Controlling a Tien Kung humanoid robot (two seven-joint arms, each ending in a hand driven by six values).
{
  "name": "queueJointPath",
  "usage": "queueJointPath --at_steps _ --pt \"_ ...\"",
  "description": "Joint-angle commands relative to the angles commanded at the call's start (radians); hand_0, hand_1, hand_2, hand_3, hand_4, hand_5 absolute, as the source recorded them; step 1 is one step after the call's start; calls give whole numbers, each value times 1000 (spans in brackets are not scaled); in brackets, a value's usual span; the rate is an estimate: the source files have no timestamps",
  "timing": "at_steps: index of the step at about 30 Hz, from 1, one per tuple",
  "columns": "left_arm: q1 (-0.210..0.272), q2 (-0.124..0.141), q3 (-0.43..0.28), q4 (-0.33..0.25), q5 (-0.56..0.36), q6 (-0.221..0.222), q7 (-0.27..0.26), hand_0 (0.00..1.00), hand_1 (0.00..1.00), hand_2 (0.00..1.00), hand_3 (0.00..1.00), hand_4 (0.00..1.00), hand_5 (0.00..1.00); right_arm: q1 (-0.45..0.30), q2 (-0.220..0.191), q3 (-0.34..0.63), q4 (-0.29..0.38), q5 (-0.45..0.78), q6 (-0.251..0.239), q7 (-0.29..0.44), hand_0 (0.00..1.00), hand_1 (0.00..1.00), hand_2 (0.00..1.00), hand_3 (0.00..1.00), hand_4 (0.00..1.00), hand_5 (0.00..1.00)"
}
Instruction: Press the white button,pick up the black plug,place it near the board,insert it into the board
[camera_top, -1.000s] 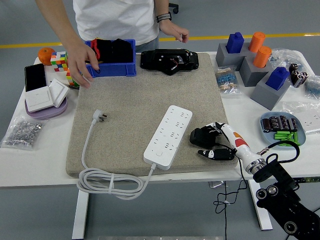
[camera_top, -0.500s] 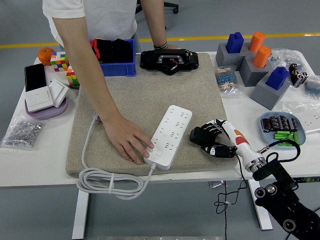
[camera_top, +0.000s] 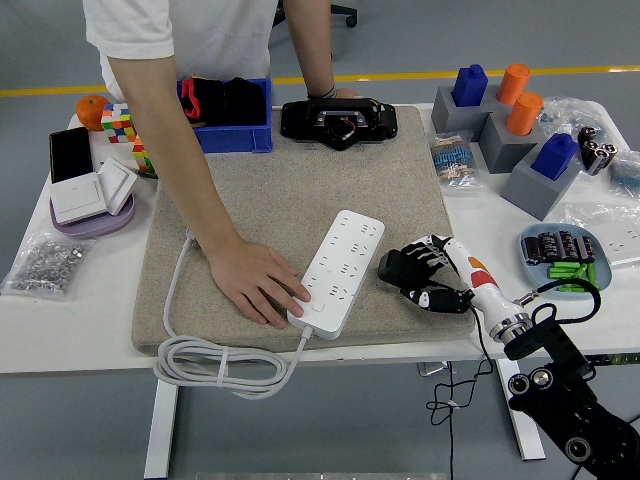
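Lying diagonally across the middle of the frame on a tan mat (camera_top: 290, 200), the white board (camera_top: 338, 272) is running from lower left to upper right, its cord (camera_top: 225, 365) looping off the mat's lower edge and hanging over the table (camera_top: 70, 335) front. A person at the top of the frame is leaning in, and the person's hand (camera_top: 255, 285) is pressing flat on the mat with its fingertips touching the board's lower-left end, right beside the white button (camera_top: 318, 307). The person's other arm is reaching toward a black device (camera_top: 338, 122) at the mat's top edge. The right hand (camera_top: 425, 280) is resting at the mat's lower-right corner, just beside the board's right side without touching it, its black fingers (camera_top: 405, 268) curling loosely inward toward the board and closing around the black plug; its white and orange wrist is leading down to the arm in the lower-right corner. The left hand is not showing. A blue bin (camera_top: 235, 135) holding dark items is sitting at the mat's upper left. A white plug (camera_top: 197, 235) on the cord's end is lying on the mat's left side, partly behind the person's forearm. Grey blocks (camera_top: 500, 125) with blue and orange pegs are standing at the upper right.
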Motion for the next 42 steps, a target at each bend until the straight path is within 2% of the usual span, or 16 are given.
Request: queueJointPath --at_steps 6,12,25,36,42 --pt "1 0 -1 0 1 0 0 690 637 612 637 554 183 25 -11 -13 26 29 1 -2 392 356 414 543 759 2" --pt "0 0 7 0 -5 -1 0 690 637 612 637 554 186 65 7 -52 19 48 -4 1 386 352 412 544 759 2" --pt "4 4 3 0 7 -3 2 692 637 613 637 553 185 162 53 -150 -69 73 -25 20 395 348 410 541 753 2" --pt "2 10 9 0 12 -6 1 690 637 613 637 553 184 198 82 -143 -164 69 -37 36 397 348 409 541 755 2" --pt "2 12 12 0 13 -7 0 690 637 612 637 554 185 199 85 -147 -176 67 -38 35 395 347 408 540 757 2"
